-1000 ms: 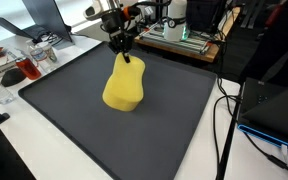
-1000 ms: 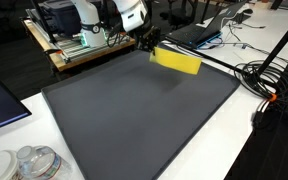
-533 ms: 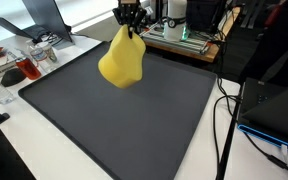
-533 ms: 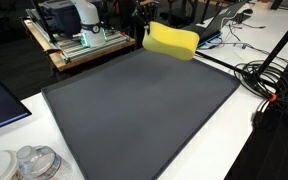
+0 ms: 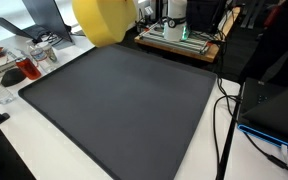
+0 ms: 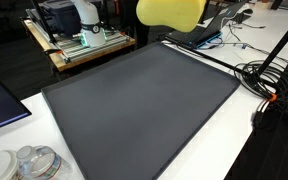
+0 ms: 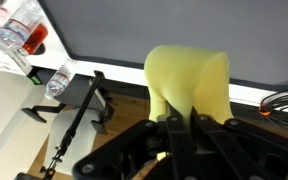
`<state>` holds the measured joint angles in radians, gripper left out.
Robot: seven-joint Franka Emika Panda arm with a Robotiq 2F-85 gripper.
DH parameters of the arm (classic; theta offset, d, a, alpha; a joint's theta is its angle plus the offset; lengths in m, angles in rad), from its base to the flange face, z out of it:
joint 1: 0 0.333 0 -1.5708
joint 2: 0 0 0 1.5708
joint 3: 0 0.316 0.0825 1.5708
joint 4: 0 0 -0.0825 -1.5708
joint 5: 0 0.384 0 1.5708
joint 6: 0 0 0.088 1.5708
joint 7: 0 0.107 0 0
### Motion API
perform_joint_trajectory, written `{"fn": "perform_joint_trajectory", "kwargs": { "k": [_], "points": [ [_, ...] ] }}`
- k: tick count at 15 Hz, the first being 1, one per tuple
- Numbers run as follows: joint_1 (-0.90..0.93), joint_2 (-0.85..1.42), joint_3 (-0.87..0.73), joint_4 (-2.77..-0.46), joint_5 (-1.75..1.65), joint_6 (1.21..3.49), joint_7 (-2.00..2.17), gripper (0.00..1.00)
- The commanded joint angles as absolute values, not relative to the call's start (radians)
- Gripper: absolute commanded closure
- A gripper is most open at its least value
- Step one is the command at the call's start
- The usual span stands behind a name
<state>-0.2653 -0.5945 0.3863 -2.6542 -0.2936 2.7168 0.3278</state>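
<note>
Gripper (image 7: 181, 122) pinched tight on soft yellow foam-like lump (image 7: 189, 85). Lump sticks out at a slant from tilted fingers, high over far edge of dark grey rubber mat (image 5: 134, 100), not touching.

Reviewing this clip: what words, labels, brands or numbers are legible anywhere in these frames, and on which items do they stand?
No text can be read in any view.
The yellow object pinched in the hand: plain, no print.
The bottles: a red label, too blurred to read.
The dark mat: no marking.
The equipment on the wooden cart: too small to make out any lettering.
</note>
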Motion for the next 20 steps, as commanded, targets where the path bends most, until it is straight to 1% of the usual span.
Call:
{"fn": "perform_joint_trajectory", "kwargs": {
  "k": [1,7,8,9,13,18,19,20],
  "points": [
    [-0.376,-0.732,0.496,-2.679,-0.429,2.684,0.499,0.96],
    [-0.574,-0.867,0.682,-2.681,-0.562,2.658,0.732,0.98],
    [-0.589,-0.881,0.705,-2.681,-0.569,2.64,0.755,0.67],
    [-0.6,-0.89,0.726,-2.681,-0.576,2.618,0.768,0.66],
    [-0.596,-0.907,0.779,-2.683,-0.588,2.551,0.771,0.38],
    [-0.538,-0.88,0.779,-2.681,-0.593,2.51,0.727,0.04],
    [-0.528,-0.87,0.776,-2.68,-0.595,2.504,0.72,0.0],
    [-0.524,-0.867,0.778,-2.678,-0.599,2.498,0.721,0.0]
  ]
}}
